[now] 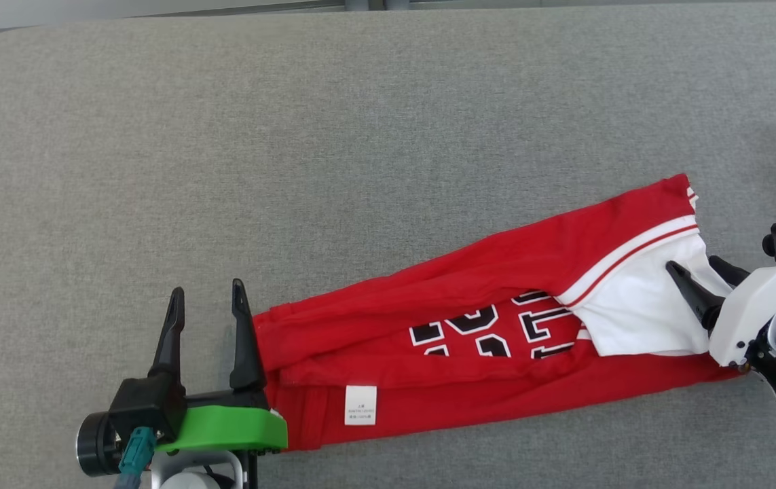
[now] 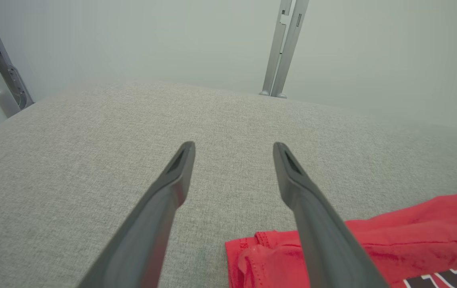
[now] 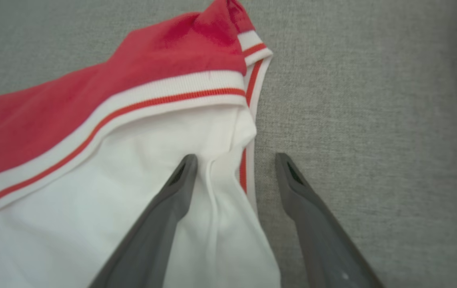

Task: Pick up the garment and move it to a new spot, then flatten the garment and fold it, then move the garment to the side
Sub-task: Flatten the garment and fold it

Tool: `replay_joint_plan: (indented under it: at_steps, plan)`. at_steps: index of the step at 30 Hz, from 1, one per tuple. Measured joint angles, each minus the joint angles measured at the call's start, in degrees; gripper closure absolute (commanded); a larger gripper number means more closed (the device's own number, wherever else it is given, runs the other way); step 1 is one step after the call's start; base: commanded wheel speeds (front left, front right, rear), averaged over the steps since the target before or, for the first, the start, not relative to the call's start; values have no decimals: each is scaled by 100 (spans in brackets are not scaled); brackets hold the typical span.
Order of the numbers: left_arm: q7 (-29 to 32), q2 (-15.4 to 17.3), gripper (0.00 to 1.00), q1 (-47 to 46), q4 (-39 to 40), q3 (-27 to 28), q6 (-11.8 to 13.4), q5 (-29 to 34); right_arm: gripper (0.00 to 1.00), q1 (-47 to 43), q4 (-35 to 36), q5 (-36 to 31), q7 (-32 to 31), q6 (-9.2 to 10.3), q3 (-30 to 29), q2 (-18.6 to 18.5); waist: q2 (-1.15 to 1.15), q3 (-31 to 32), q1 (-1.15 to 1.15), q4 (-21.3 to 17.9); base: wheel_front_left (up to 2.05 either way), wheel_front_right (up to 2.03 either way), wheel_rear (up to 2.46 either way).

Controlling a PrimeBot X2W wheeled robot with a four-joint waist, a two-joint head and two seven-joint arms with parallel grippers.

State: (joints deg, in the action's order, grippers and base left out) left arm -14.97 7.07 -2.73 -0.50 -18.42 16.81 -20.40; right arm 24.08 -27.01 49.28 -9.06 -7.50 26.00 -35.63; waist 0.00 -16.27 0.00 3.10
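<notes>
- My left claw (image 1: 208, 286), open and empty, is just beside the left end of the red garment (image 1: 428, 299), which lies folded long on the counter (image 1: 360, 102).
- My right claw (image 1: 693, 263), open too, straddles the edge of the white flap (image 3: 92, 200). A careless lift could drag it and undo the fold.
- The right wrist view reveals a pinched ridge (image 3: 212, 188) there, while the head view gives the whole length.

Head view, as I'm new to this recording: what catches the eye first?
A red jersey with black-and-white lettering lies folded into a long strip, slanting across the grey table. The open left gripper stands at its left end, and the open right gripper straddles the edge of its white panel at the right end.
</notes>
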Motion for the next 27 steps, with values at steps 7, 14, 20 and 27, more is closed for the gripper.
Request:
replay_joint_plan:
  at_steps: [7,14,20,27]
  plan:
    - [0,-319,0,172,-69,499,-519,375,0,71,-322,246,-247,31,71,220,0,6,0,242,0,0,0]
    - [0,-407,0,335,-310,742,-857,532,100,75,-433,731,-276,3,125,318,0,217,0,295,0,0,0]
    - [0,-414,0,452,-534,873,-1059,489,100,59,-669,1018,-271,-5,-156,-136,0,470,0,284,0,0,0]
    - [0,-415,0,512,-641,851,-1177,342,100,55,-835,1105,-152,-1,-733,-996,0,723,0,297,0,0,0]
